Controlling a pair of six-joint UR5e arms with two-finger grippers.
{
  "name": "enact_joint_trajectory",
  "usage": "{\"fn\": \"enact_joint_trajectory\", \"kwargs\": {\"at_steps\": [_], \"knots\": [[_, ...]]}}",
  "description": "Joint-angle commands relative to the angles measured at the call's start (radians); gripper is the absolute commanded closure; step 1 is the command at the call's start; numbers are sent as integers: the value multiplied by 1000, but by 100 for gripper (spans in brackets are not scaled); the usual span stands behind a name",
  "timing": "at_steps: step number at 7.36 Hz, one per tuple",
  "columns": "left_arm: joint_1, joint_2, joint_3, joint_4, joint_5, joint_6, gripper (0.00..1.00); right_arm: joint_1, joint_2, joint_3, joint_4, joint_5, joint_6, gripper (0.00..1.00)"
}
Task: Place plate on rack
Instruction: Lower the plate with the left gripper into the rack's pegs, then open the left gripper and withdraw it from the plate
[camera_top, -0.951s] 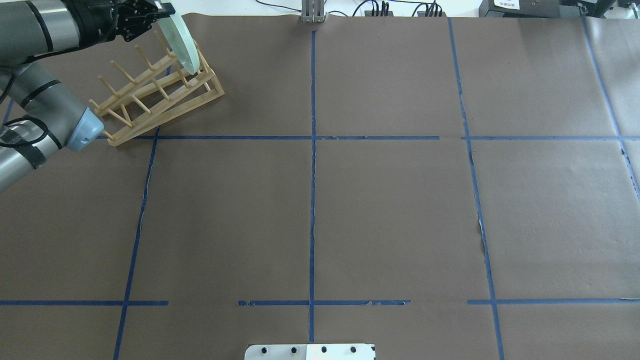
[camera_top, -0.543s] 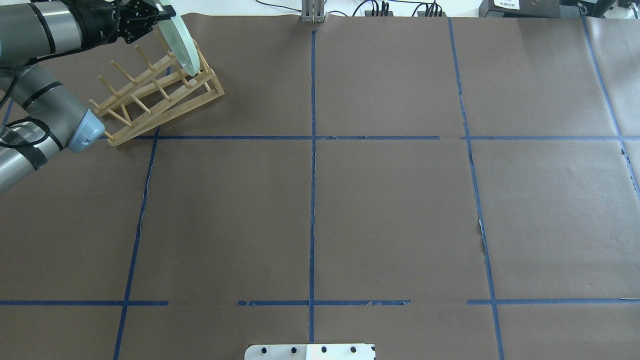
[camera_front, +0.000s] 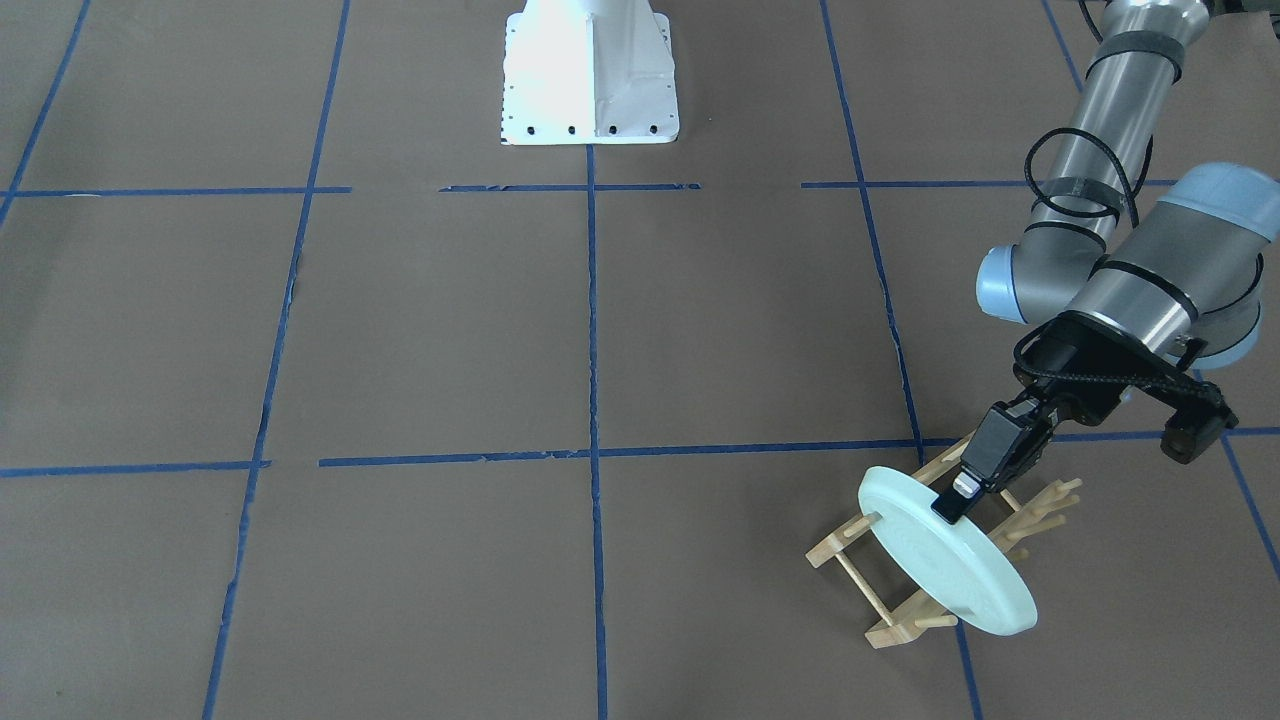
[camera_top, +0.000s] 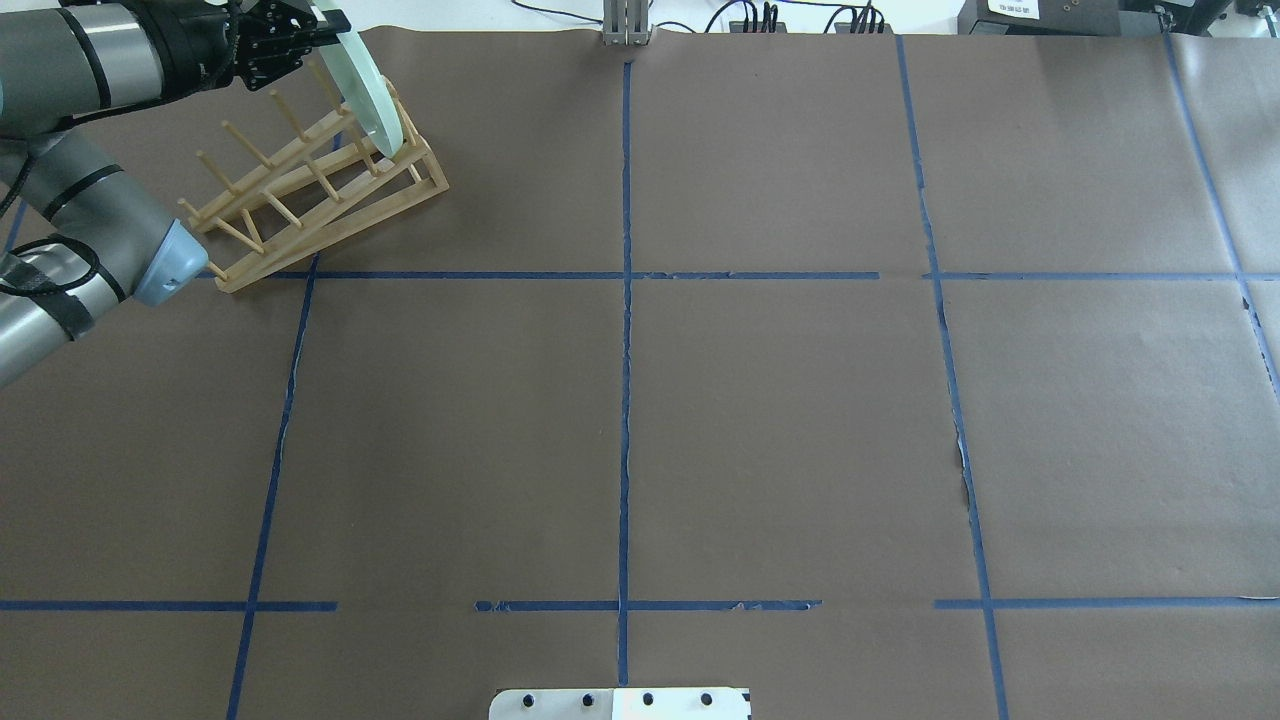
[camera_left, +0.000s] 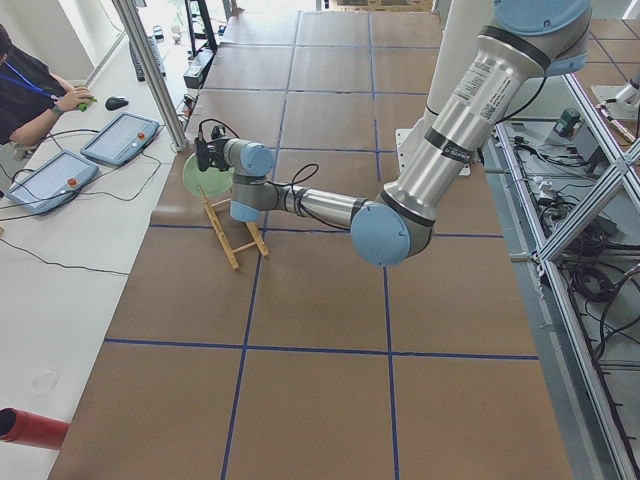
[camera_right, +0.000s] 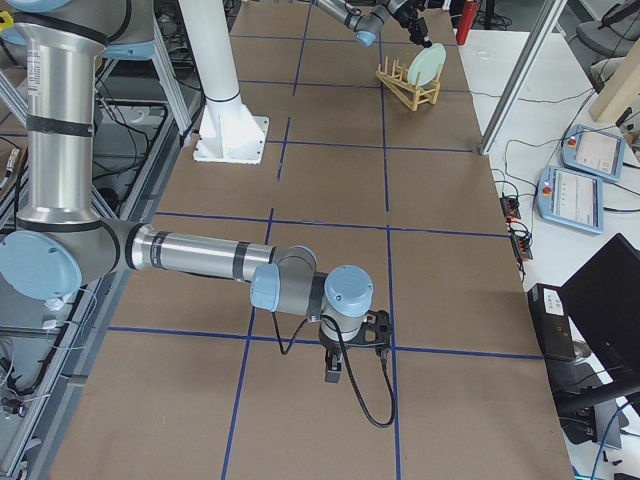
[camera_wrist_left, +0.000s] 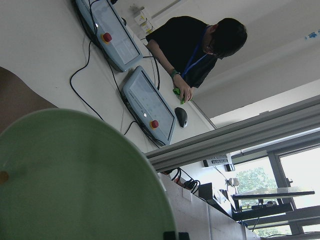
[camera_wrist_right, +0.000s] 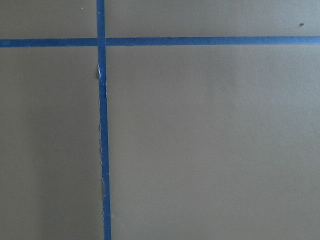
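Plate (camera_front: 945, 550) is pinched at its top rim by my left fingers (camera_front: 950, 508). It stands on edge across the rails, bottom rim below the fingers in the end slot of the rack (camera_front: 838, 548). Right arm (camera_right: 200, 250) is well apart and I can't tell its fingers' state. Since a second ago the wrist has only crept back a touch.

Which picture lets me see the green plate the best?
The exterior front-facing view. It shows the plate whole, tilted over the rack, with the left tool pinching its upper rim. The overhead view shows it nearly edge-on, both side views show it tiny, the left wrist view only part, the right wrist view none.
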Motion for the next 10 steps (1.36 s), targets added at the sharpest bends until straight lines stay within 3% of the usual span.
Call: {"fn": "enact_joint_trajectory", "kwargs": {"at_steps": [1,5,6,7,10], "knots": [[0,0,1,0,1,1,0,0,0,0,0,0,0,0],[-6,7,-1,9,-2,27,0,0,0,0,0,0,0,0],[-27,8,-5,35,-6,147,0,0,0,0,-1,0,1,0],[-67,20,-25,102,-43,247,0,0,0,1,-1,0,0,0],[-133,184,-235,401,-94,690,0,0,0,1,0,0,2,0]]}}
